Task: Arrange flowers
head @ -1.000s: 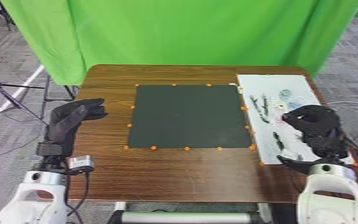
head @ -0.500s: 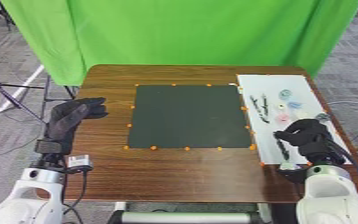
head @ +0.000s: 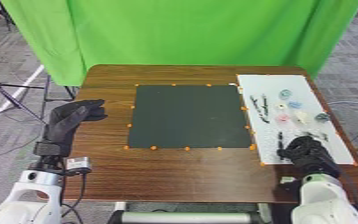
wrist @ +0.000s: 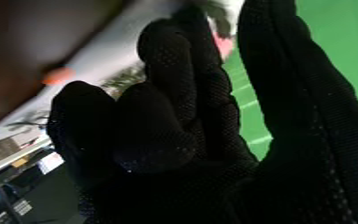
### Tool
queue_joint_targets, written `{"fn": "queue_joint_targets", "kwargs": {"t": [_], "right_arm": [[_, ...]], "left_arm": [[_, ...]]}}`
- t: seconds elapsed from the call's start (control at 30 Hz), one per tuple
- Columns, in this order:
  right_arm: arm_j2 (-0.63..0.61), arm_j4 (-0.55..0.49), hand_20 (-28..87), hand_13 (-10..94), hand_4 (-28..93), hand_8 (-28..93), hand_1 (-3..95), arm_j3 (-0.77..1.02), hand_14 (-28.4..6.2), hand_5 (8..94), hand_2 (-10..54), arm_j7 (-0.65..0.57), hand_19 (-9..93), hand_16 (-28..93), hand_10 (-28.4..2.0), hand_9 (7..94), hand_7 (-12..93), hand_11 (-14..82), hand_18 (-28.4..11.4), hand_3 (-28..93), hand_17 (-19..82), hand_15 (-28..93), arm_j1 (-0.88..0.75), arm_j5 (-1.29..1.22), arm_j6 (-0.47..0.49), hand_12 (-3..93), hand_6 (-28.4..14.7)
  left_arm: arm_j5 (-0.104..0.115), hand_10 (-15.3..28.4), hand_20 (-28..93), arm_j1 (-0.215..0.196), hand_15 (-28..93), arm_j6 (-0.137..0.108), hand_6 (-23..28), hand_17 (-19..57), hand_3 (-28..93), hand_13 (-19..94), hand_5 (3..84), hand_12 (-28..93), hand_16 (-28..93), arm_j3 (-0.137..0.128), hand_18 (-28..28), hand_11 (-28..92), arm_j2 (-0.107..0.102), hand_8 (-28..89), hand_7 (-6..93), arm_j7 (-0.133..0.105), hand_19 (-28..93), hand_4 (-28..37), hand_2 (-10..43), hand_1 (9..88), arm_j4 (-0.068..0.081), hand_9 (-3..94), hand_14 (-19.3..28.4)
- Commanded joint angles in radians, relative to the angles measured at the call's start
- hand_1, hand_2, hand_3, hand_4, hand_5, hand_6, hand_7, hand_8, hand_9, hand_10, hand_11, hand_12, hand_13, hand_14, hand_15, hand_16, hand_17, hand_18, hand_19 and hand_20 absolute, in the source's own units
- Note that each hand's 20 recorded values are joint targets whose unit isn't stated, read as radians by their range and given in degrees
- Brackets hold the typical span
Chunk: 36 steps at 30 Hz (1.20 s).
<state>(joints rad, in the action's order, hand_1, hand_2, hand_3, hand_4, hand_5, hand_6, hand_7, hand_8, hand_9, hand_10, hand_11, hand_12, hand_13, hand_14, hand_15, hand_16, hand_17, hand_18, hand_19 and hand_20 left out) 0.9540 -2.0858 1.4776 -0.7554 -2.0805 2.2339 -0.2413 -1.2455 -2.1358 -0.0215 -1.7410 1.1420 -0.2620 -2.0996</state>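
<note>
**Right hand at the near part of the flower sheet, mat between the hands, first pick still to make**

Step in hand: apparently choosing and approaching a first piece. Right hand [head: 307, 151] is over the near part of the white sheet [head: 268, 156]; its fingers look loosely bent, with a gap to the thumb in the wrist view and no piece visible in it. Left hand [head: 67, 120] waits off to the side, relaxed, thumb apart from its fingers, holding nothing.

Task pieces: a dark stem [head: 280, 139] lies just left of the right fingertips. Beyond them, a pink flower [head: 283, 118], a pale flower [head: 302, 117], a blue flower [head: 294, 105] and a green flower [head: 286, 94]; ahead and to the right, a grey-green flower [head: 322, 117]. Two long dark stems [head: 264, 106] lie farther off, ahead and left. The black mat [head: 189, 117], likely the place for the arrangement, is well left of these fingers.

Next move, as judged: settle on one piece, lower, pinch thin stem or soft bloom lightly, lift clear, carry left. Sliding could disturb neighbours.

Against the earlier frames: right hand has drawn back toward the near edge, uncovering the pink, pale and grey-green flowers. Left hand looks unchanged.
</note>
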Motion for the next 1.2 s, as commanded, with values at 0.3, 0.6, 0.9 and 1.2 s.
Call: {"fn": "queue_joint_targets", "kwargs": {"t": [0.3, 0.6, 0.9, 1.2], "right_arm": [[0.003, 0.063, 71, 84, -9, 24, 58.8, -0.088, -3.5, 57.8, -9.5, -0.035, 93, 39, -12.6, 73.4, 39, 41.2, -12.1, 44, 66, 75, 0.073, 0.029, 0.058, 53.6, -2.6], [0.006, 0.045, 65, 89, 0, 25, 64.4, -0.091, -1.7, 68.2, -9.5, -0.038, 93, 38, -10.3, 84.9, 25, 25.9, -11.4, 41, 67, 68, 0.085, -0.036, 0.144, 53.0, -3.4], [0.015, 0.033, 57, 93, 0, 26, 66.9, -0.074, -0.5, 72.3, -9.5, -0.055, 93, 38, -10.3, 89.0, 22, 24.1, -9.4, 48, 71, 62, 0.080, -0.083, 0.203, 49.5, -3.9], [0.021, 0.042, 57, 93, 3, 27, 68.3, -0.100, 0.4, 68.6, -9.5, -0.039, 93, 41, -11.4, 86.4, 34, 33.1, -8.9, 45, 71, 62, 0.065, -0.078, 0.187, 53.2, -4.3]], "left_arm": [[-0.001, 17.1, 22, -0.002, 36, 0.007, 5.4, 10.8, 58, 46, 53.7, 14, 0, 0.005, 15.3, 24, 0.001, -6, 15.2, 0.007, 23, -16.1, -0.6, 30.5, -0.008, 54.2, 21.5], [0.001, 17.0, 22, -0.011, 36, 0.003, 5.4, 10.8, 58, 45, 53.4, 14, 0, 0.000, 15.3, 24, 0.005, -6, 15.2, 0.008, 23, -15.8, -0.5, 30.5, -0.014, 53.7, 21.4], [0.003, 16.9, 22, -0.019, 36, 0.001, 5.4, 10.8, 58, 45, 53.3, 14, 0, -0.009, 15.3, 24, 0.008, -6, 15.1, 0.012, 23, -15.5, -0.4, 30.6, -0.019, 53.7, 21.3], [0.000, 16.9, 22, -0.023, 36, 0.010, 5.5, 10.7, 58, 45, 53.0, 13, 0, -0.010, 15.2, 24, 0.009, -6, 15.2, 0.022, 22, -15.5, -0.4, 30.6, -0.023, 53.2, 21.2]]}}
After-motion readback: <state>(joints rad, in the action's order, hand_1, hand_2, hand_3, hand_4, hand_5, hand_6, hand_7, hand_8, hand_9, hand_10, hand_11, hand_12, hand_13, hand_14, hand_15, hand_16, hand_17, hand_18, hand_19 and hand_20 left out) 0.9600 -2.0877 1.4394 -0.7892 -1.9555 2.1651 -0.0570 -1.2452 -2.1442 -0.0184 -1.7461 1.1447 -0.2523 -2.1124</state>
